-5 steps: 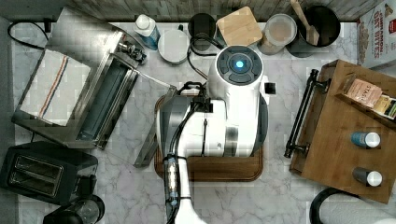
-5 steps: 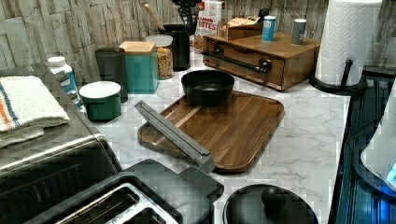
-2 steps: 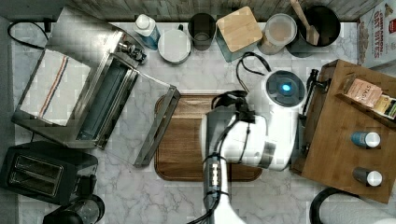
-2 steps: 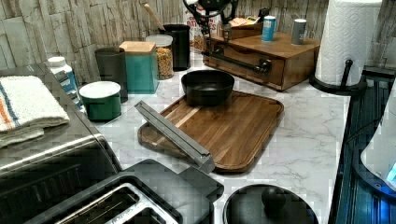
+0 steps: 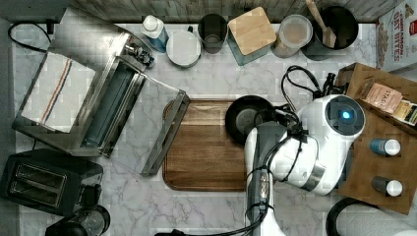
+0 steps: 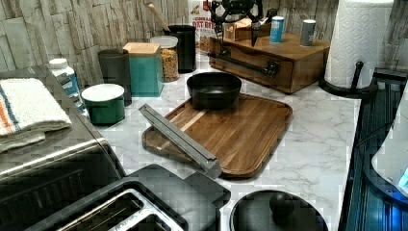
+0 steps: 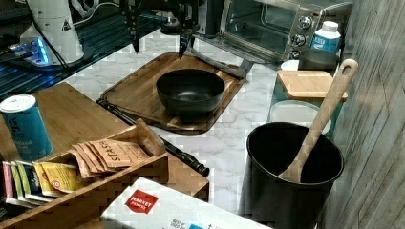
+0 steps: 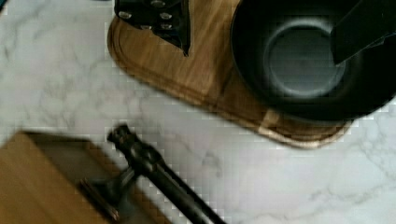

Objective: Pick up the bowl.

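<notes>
while the black bowl [image 7: 190,92] sat upright at a corner of the wooden cutting board [image 7: 143,90], the gripper [image 7: 159,42] hung above the board, apart from the bowl, its two fingers [image 7: 183,46] spread wide and holding nothing.

We count the kitchenware on the marble desk [image 5: 216,78].
We count one round shallow black bowl [image 5: 247,119], one wooden cutting board [image 5: 204,147], one tall black pot [image 5: 339,25] holding wooden utensils, two small capped shakers [image 5: 385,147], and one paper towel roll [image 6: 360,41].
</notes>
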